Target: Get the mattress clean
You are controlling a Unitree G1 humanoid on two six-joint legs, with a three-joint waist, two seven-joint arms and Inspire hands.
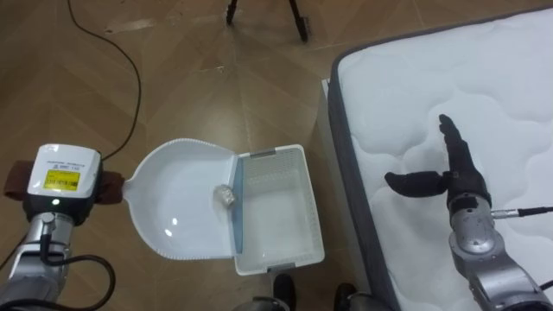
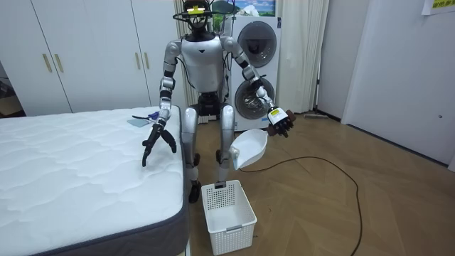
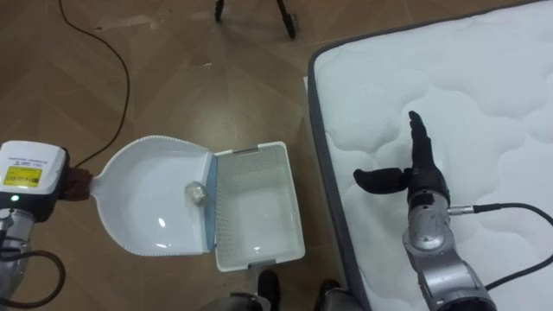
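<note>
Robot stands at the corner of the bed (image 1: 484, 78), washer (image 2: 259, 39) behind it in room view. L hand (image 1: 60, 181) is out over the floor. Its fingers are curled round the handle of a white dustpan (image 1: 177, 203); the grip reads in room view, while in the eye views the hand's back hides the fingers. Pan is held up off the floor, mouth over the left rim of a white basket (image 1: 281, 262). Basket sits on the floor just beside the bed's edge. Small crumpled scrap (image 1: 226, 195) lies in the pan, right at the mouth. R hand (image 1: 454, 168) is over the mattress near that edge, fingers straight, thumb spread wide, holding nothing. Small blue bits (image 2: 146, 116) lie at the bed's far edge in room view.
</note>
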